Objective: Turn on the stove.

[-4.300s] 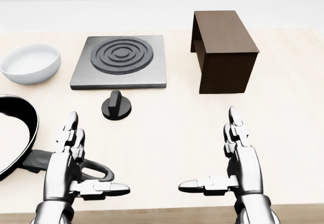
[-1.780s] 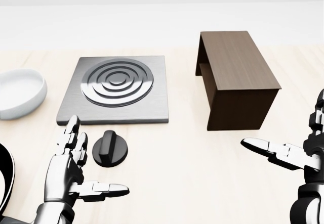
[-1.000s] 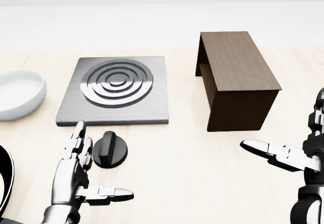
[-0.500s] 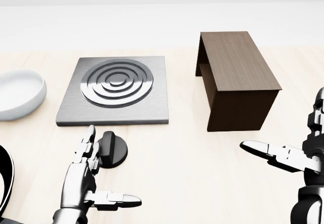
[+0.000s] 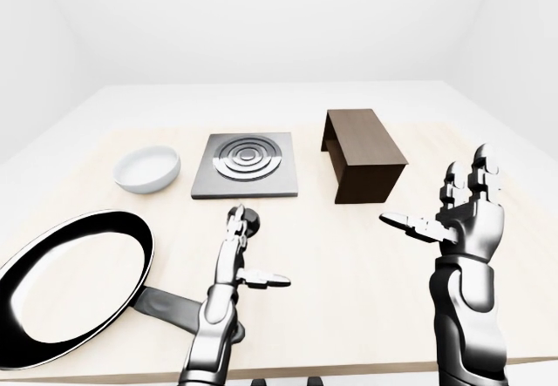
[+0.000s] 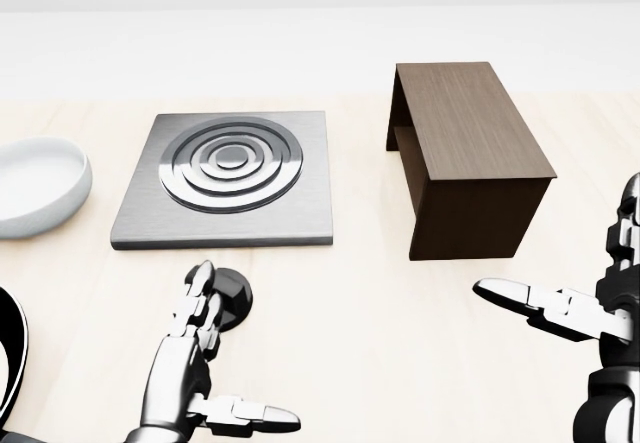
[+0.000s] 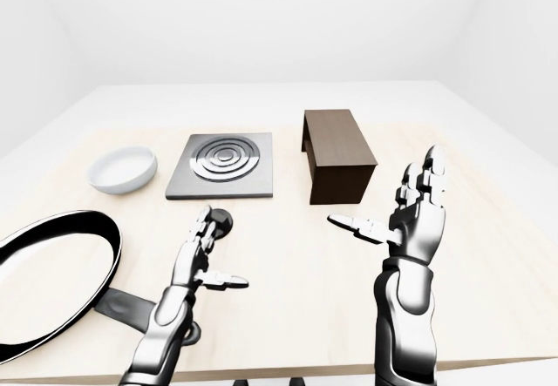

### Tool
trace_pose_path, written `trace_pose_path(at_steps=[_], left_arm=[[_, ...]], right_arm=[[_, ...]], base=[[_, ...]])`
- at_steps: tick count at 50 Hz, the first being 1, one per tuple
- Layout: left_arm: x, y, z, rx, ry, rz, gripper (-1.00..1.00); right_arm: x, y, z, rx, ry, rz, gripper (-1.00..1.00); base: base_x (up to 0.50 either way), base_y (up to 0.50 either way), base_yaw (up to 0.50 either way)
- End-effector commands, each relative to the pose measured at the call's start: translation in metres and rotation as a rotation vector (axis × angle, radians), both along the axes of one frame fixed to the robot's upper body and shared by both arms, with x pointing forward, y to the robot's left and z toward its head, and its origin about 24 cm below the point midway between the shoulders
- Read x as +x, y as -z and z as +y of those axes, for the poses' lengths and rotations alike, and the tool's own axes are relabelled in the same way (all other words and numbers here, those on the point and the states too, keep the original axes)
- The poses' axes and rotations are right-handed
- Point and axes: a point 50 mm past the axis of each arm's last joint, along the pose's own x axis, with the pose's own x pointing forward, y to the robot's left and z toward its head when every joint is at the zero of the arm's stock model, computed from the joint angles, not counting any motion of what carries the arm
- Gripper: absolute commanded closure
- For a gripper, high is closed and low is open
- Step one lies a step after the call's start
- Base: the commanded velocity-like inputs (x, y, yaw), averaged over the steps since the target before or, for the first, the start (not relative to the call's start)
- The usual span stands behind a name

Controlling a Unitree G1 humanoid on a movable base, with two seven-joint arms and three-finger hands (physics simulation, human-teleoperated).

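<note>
Left robot hand over knob — seemingly touching

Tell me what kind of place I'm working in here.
Probably a bare simulated kitchen setup: a wooden table holding a stove plate with its knob, a frying pan and a white bowl.

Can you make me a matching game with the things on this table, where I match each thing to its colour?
Things:
1. bowl
2. stove knob
3. box-shaped stand
4. stove plate

Colours:
A. dark brown
B. white
C. grey metal
D. black

Right pairs: 1-B, 2-D, 3-A, 4-C
</note>
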Motion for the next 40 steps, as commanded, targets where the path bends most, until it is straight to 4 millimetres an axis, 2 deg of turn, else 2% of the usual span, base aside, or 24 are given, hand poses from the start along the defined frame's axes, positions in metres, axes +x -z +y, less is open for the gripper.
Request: trace_pose_path(at_steps=[1, 7, 15, 23, 28, 31, 36, 40], left_arm=[[-0.005, 0.003, -0.007, -0.003, 0.03, 0.014, -1.0], [-0.002, 0.002, -0.006, -0.007, 0.027, 0.008, -1.0], [0.036, -0.009, 0.001, 0.013, -0.011, -0.022, -1.0], [0.052, -0.002, -0.002, 0.034, -0.006, 0.032, -1.0], [0.053, 0.003, -0.001, 0.031, -0.006, 0.056, -1.0], [0.052, -0.002, -0.001, 0.019, -0.003, 0.033, -1.0], [0.041, -0.033, -0.004, -0.011, 0.01, -0.081, -1.0], [0.031, -0.048, -0.007, -0.013, 0.022, -0.112, -1.0]], right_arm=[[0.0, 0.0, 0.0, 0.0, 0.0, -0.001, -1.0], [0.0, 0.0, 0.0, 0.0, -0.001, 0.0, -1.0], [0.001, 0.001, 0.001, 0.0, -0.004, 0.003, -1.0], [0.0, 0.0, 0.001, -0.002, -0.004, -0.001, -1.0], [0.0, -0.001, 0.001, -0.002, -0.004, -0.003, -1.0], [0.0, 0.0, 0.002, -0.003, -0.005, -0.002, -1.0], [0.001, 0.002, 0.002, -0.002, -0.007, 0.007, -1.0], [0.001, 0.002, 0.002, -0.002, -0.009, 0.01, -1.0]], base=[[0.0, 0.0, 0.0], [0.0, 0.0, 0.0], [0.0, 0.0, 0.0], [0.0, 0.0, 0.0], [0.0, 0.0, 0.0], [0.0, 0.0, 0.0], [0.0, 0.0, 0.0], [0.0, 0.0, 0.0]])
